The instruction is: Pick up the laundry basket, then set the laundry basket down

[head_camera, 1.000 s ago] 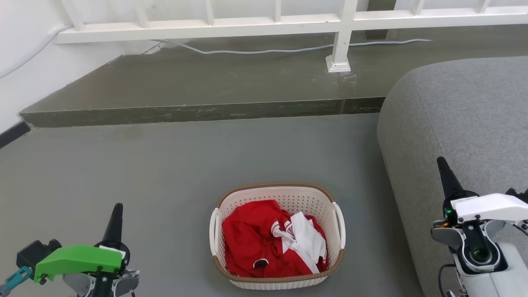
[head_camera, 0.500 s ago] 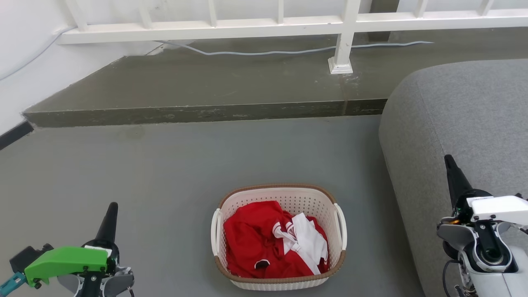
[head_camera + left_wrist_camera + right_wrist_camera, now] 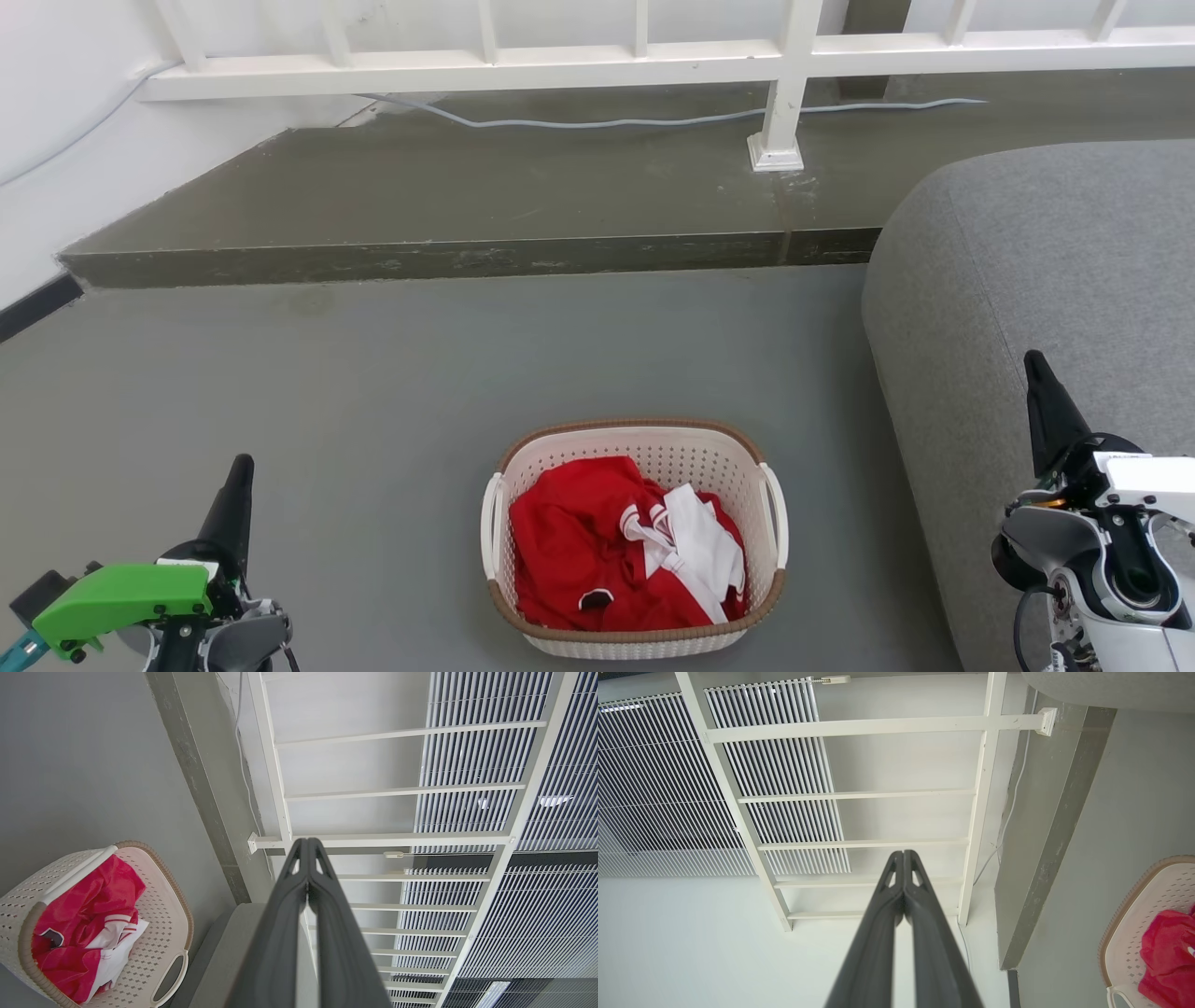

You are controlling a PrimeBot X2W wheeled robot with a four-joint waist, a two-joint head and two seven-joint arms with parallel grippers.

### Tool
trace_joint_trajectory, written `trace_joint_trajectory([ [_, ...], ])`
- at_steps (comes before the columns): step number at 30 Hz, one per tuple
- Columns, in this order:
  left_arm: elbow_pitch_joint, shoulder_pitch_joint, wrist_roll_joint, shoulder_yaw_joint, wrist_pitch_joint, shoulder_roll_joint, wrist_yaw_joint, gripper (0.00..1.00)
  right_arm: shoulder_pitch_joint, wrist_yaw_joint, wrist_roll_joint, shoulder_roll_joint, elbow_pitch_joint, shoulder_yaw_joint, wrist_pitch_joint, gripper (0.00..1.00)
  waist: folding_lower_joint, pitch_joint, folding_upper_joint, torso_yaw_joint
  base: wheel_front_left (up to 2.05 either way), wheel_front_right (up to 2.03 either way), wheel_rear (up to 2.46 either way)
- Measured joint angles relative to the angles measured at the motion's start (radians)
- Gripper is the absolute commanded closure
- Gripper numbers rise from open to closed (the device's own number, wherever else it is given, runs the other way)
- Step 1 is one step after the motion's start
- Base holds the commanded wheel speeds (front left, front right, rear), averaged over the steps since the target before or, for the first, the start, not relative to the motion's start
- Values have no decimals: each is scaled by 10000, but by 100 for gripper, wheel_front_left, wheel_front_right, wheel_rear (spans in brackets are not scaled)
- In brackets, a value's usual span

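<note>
The laundry basket (image 3: 644,448), cream-white and perforated with a brown rim, stands on the grey floor at the bottom middle of the head view, holding red and white clothes. It also appears at the lower left of the left wrist view as the laundry basket (image 3: 154,924) and at the right edge of the right wrist view as the laundry basket (image 3: 1148,905). My left gripper (image 3: 241,467) is well to the basket's left, fingers pressed together and empty. My right gripper (image 3: 1034,364) is well to its right, in front of the sofa, also shut and empty. The wrist views show the left gripper (image 3: 307,842) and right gripper (image 3: 903,854) with tips touching.
A grey sofa (image 3: 1046,280) fills the right side, close to the basket. A raised concrete step (image 3: 448,252) crosses behind, with a white railing (image 3: 784,84) and a cable (image 3: 597,119) on it. A white wall (image 3: 47,168) stands at the left.
Both grippers have shifted outward and slightly lower in the head view. The whole picture has slid a little, so the camera has moved. The basket stays on the floor.
</note>
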Motion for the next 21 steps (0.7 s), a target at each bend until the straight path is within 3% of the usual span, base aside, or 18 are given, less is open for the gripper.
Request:
trace_joint_trajectory([
  [21,-17,-3,-111,38,13,-2,-19,100,46,13,77,17,-42,-36,25,100,0,1,0,1,0,0,0],
])
